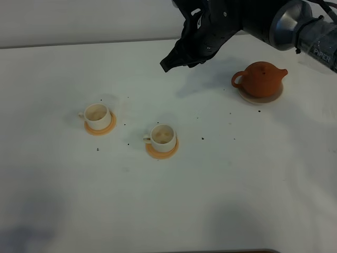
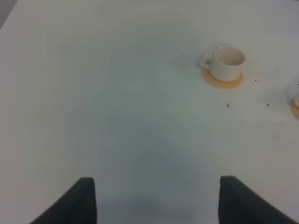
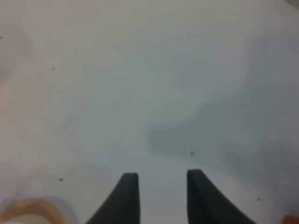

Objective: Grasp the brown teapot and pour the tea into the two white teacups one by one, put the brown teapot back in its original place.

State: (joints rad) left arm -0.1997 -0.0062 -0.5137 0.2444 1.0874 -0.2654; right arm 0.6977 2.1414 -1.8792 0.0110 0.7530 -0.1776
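Note:
The brown teapot (image 1: pixel 261 78) stands upright on its pale beige saucer, the original place (image 1: pixel 260 98), at the back right of the table. Two white teacups sit on orange coasters: one at the left (image 1: pixel 97 116) (image 2: pixel 227 63), one nearer the middle (image 1: pixel 162 137). Both look pale beige inside. My right gripper (image 1: pixel 168 63) (image 3: pixel 161 186) hangs above the table left of the teapot, apart from it, its fingers open with nothing between them. My left gripper (image 2: pixel 156 200) is open wide over bare table, short of the left cup.
Small dark specks (image 1: pixel 202 138) dot the white table (image 1: pixel 210 200) around the cups. The right arm's dark body (image 1: pixel 295 23) reaches in over the back right corner. A wall edge (image 1: pixel 79 45) runs along the back.

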